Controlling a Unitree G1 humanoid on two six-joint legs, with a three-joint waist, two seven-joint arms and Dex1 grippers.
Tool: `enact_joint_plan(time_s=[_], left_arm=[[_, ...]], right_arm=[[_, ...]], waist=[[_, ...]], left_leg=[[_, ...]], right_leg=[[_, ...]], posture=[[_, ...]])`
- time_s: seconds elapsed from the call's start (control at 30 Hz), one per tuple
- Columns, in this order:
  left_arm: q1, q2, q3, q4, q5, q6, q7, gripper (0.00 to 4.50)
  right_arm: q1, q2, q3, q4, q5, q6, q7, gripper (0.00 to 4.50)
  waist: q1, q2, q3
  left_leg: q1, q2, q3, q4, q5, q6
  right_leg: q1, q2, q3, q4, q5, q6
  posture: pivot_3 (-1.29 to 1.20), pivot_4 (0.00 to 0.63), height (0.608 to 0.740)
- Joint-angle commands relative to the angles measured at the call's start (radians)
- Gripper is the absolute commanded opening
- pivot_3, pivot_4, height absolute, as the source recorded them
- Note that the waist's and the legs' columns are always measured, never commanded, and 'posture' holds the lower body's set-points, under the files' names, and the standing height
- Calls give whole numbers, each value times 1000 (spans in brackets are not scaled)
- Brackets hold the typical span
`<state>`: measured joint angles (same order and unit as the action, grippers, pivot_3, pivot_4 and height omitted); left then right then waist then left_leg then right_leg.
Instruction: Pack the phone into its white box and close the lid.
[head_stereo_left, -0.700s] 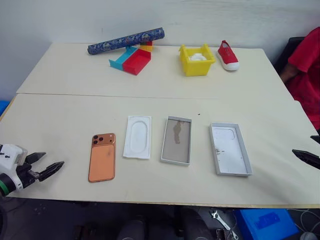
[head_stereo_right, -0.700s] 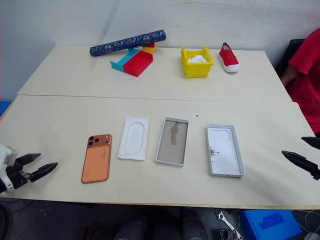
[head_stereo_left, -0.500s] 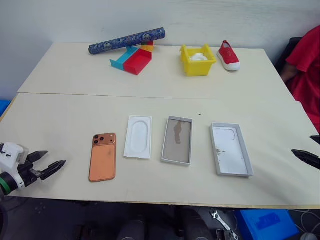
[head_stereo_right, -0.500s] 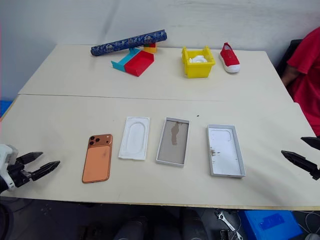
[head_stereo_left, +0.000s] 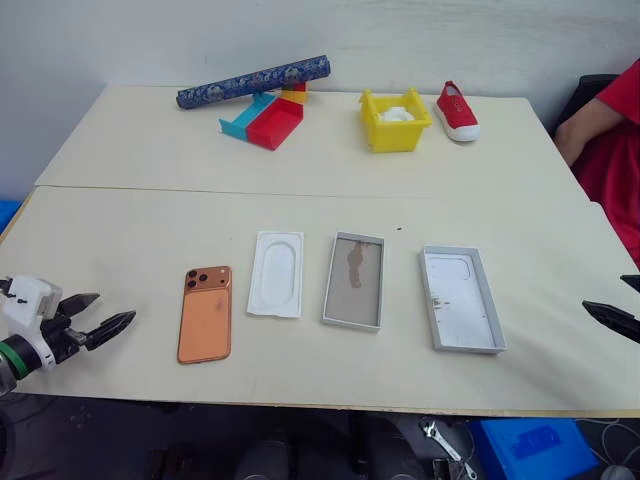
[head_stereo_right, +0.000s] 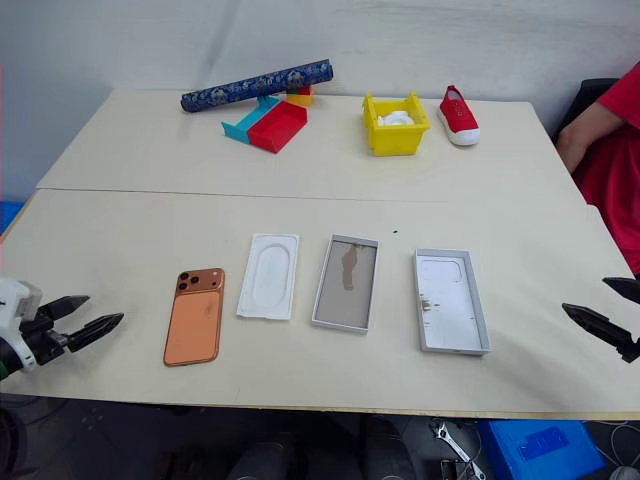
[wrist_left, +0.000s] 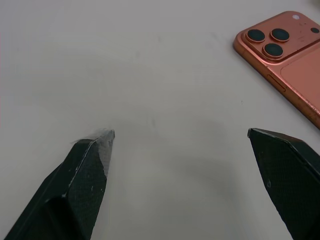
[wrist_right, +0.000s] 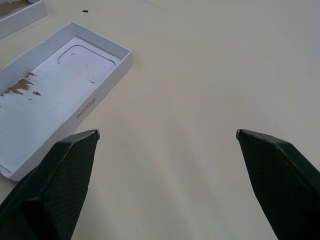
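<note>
On the desk (head_stereo_left: 130, 240), in a row across its near half: the phone (head_stereo_left: 205, 313), copper-orange, back up, lenses at its far end; a thin white insert (head_stereo_left: 276, 273) just beside it; the white box (head_stereo_left: 354, 280), open, grey-brown floor smeared dark; the lid (head_stereo_left: 461, 297), inner face up. None touch. My left hand (head_stereo_left: 98, 318) hovers near the phone, fingers spread wide, empty. My right hand (head_stereo_right: 608, 310) hovers beyond the lid, equally wide, empty. At the far edge: patterned roll (head_stereo_left: 253, 81), coloured trays (head_stereo_left: 264, 117), yellow bin (head_stereo_left: 394, 120), red shoe (head_stereo_left: 456, 109).

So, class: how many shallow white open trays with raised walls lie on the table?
2: the white box, grey-brown floor, in the middle; the lid, white floor, to its right. The flat moulded insert isn't counted.
</note>
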<state>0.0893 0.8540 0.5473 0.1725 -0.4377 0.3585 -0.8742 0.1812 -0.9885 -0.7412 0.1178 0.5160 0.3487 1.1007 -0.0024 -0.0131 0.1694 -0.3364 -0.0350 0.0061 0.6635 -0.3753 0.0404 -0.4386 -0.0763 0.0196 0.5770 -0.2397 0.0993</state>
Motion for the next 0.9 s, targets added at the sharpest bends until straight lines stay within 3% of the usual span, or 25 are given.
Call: enact_joint_plan(time_s=[0.03,0.27,0.5,0.77,0.9], left_arm=[[-17,19,-2,-24,1,12,2,4494],[-73,15,-27,-63,-29,94,1,4494],[-127,28,-111,-252,-160,327,-58,4494],[-280,69,-263,-333,-312,735,-26,4494],[-449,-21,-317,-259,-371,966,56,4494]], right_arm=[[-3,15,-30,-41,6,-19,-18,4481],[6,29,-31,-144,22,1,-34,4481],[-9,20,12,-423,153,156,-46,4481],[-49,27,146,-718,249,216,-95,4481],[-119,18,260,-800,284,224,-106,4481]], waist=[[0,0,0],[1,0,0],[1,0,0],[2,0,0],[6,-1,0]], left_leg=[[0,0,0,0,0,0],[0,0,0,1,0,-1],[0,0,-1,3,0,-2],[0,0,-2,4,0,-3],[0,0,-3,6,4,-9]], right_leg=[[0,-1,-2,0,0,0],[0,-5,-13,3,0,0],[0,-5,-13,8,0,0],[1,-4,-15,8,0,0],[2,-4,-16,9,0,1]], posture=[[0,150,740],[0,150,740],[0,150,740],[0,150,740],[0,150,740]])
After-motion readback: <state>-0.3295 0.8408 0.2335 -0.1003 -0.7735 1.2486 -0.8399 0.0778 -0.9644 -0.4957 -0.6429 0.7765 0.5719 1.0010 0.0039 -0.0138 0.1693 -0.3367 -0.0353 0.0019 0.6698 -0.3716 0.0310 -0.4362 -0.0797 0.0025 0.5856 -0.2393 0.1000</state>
